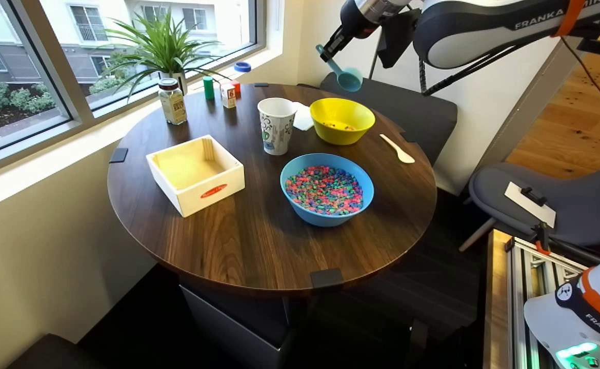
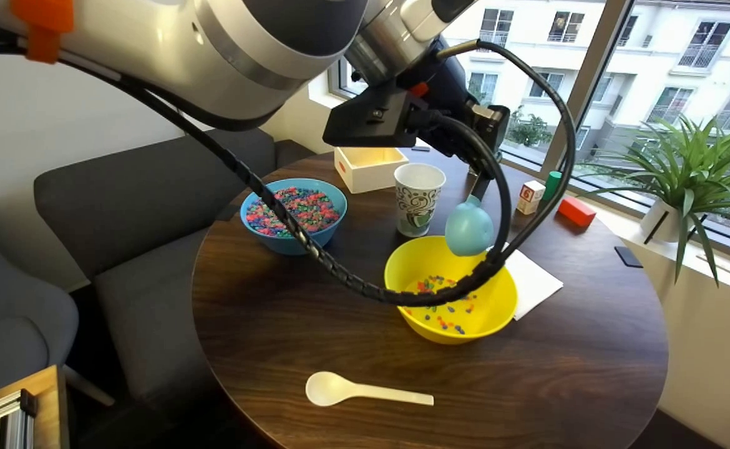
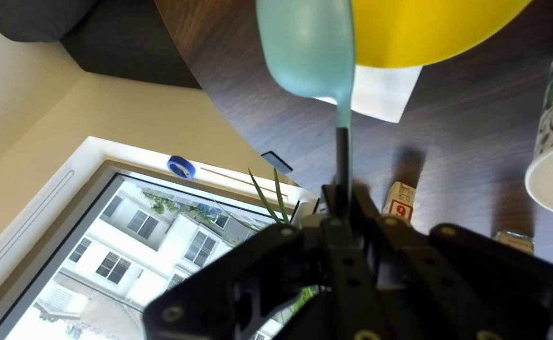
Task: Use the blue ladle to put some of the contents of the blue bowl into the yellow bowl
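The blue ladle [image 1: 350,80] hangs in the air, its handle pinched in my gripper [image 1: 327,53]. Its cup is tilted, and no bits show inside it in an exterior view. In the wrist view the ladle [image 3: 305,52] extends away from the shut fingers, its cup beside the rim of the yellow bowl [image 3: 418,38]. Below the cup, the yellow bowl [image 2: 443,337] holds a thin scatter of the contents [image 2: 424,285] on its bottom. The blue bowl [image 1: 325,220] stands farther off on the table, well filled with the multicoloured contents [image 1: 325,189].
A patterned paper cup [image 1: 275,128] stands close to both bowls, with a white napkin [image 2: 533,280] beside the yellow one. A wooden box [image 1: 195,174], a pale spoon [image 2: 371,391], a jar [image 1: 173,105] and small blocks [image 2: 530,197] share the round table. A window and plant [image 1: 164,48] border it.
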